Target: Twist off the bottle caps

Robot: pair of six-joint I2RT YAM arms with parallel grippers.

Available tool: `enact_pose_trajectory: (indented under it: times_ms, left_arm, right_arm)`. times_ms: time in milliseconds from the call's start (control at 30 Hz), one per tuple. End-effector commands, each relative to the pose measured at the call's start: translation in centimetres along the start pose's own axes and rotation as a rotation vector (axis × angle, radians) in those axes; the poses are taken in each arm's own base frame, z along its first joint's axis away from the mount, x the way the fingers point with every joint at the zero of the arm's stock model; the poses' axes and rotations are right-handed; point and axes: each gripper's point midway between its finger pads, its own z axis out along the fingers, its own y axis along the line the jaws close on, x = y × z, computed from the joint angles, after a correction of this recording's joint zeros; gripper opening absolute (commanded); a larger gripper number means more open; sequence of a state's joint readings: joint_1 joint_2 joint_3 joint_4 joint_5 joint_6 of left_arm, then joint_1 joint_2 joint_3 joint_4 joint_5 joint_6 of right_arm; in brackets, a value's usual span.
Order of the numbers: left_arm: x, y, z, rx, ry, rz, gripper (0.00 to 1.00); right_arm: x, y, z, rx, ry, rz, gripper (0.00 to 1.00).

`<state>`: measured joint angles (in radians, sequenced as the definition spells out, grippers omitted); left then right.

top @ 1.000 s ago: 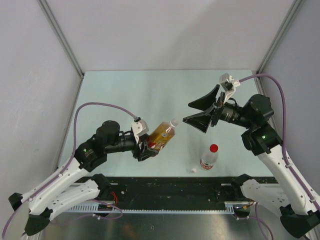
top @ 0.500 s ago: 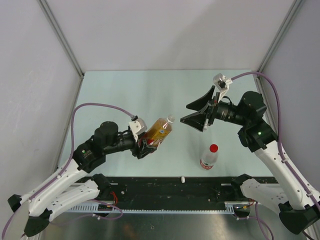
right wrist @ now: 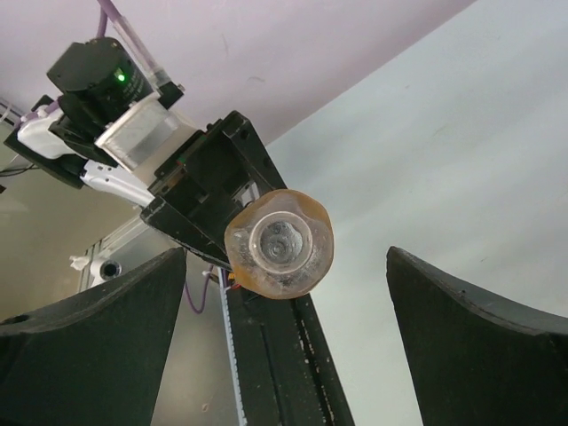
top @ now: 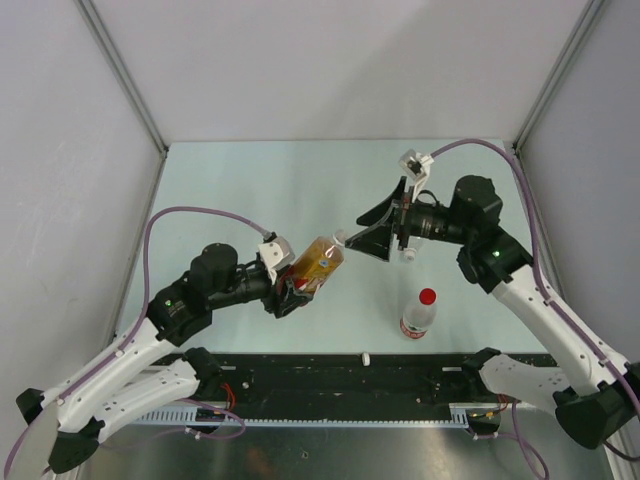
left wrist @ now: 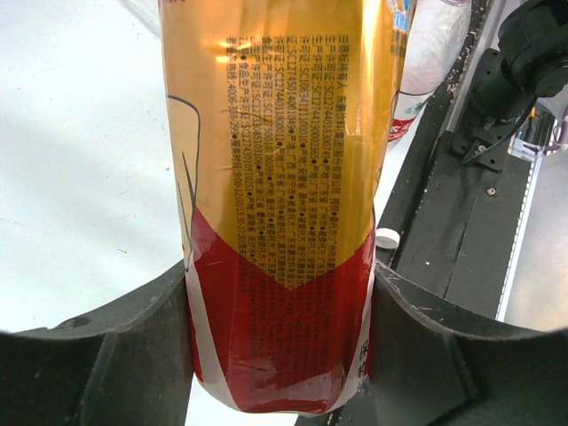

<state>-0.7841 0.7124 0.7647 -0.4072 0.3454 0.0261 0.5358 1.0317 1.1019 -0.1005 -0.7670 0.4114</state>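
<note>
My left gripper (top: pixel 296 282) is shut on the lower body of the amber bottle (top: pixel 320 260), holding it tilted with its neck toward the right. In the left wrist view the fingers (left wrist: pixel 106 355) press both sides of the bottle's red-and-yellow label (left wrist: pixel 280 177). The bottle's mouth (right wrist: pixel 280 244) is uncapped and faces my right gripper (right wrist: pixel 284 257), whose jaws stand wide open on either side of it without touching. From above, the right gripper (top: pixel 358 232) is just right of the neck. A loose white cap (top: pixel 366 357) lies on the black rail. A second bottle (top: pixel 417 318) with a red cap (top: pixel 428 296) stands on the table.
The pale green table (top: pixel 250 190) is walled by grey panels at the back and sides. The black rail (top: pixel 300 372) runs along the near edge between the arm bases. The red-and-white labelled bottle (left wrist: pixel 426 62) shows behind the amber one in the left wrist view.
My right gripper has swung left toward the amber bottle's mouth with its jaws a little wider. The loose white cap rolled from the table onto the black rail. The left grip is unchanged.
</note>
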Motion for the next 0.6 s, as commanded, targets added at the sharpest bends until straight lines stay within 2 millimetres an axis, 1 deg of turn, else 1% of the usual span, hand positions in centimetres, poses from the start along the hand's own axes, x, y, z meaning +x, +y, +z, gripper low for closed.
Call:
enact_pose_trajectory:
  times_ms: [0,167,300,333,367,400,500,533,567]
  left_arm:
    - [-0.4,0.1,0.1,0.002,-0.022,0.021,0.0]
    - [-0.2,0.0,0.2,0.009,-0.016,0.02,0.0]
    - [-0.2,0.0,0.2,0.01,-0.016,0.021,0.0]
    - [-0.2,0.0,0.2,0.01,-0.017,0.02,0.0]
    - [-0.2,0.0,0.2,0.011,-0.016,0.021,0.0]
    - [-0.2,0.0,0.2,0.01,-0.015,0.021,0.0]
    - [-0.2,0.1,0.2,0.005,-0.014,0.021,0.0]
    - [-0.2,0.1,0.3,0.005,-0.013,0.021,0.0]
    - [-0.2,0.1,0.3,0.004,-0.013,0.021,0.0]
  right_arm:
    - [-0.6,0.4,1.3,-0.018,-0.003,0.012,0.97]
    - [-0.1,0.4,2.6,-0.049,0.011,0.041,0.89]
    - [0.2,0.3,3.1,-0.062,0.025,0.058,0.77]
    - [0.3,0.3,3.2,-0.064,0.029,0.064,0.72]
    - [0.5,0.2,3.3,-0.064,0.033,0.07,0.65]
    - [0.5,0.1,3.4,-0.062,0.035,0.076,0.55]
    - [0.8,0.0,3.6,-0.065,0.045,0.09,0.18]
    - [0.9,0.0,3.6,-0.068,0.049,0.093,0.09]
    - [0.9,-0.1,3.6,-0.068,0.05,0.094,0.04]
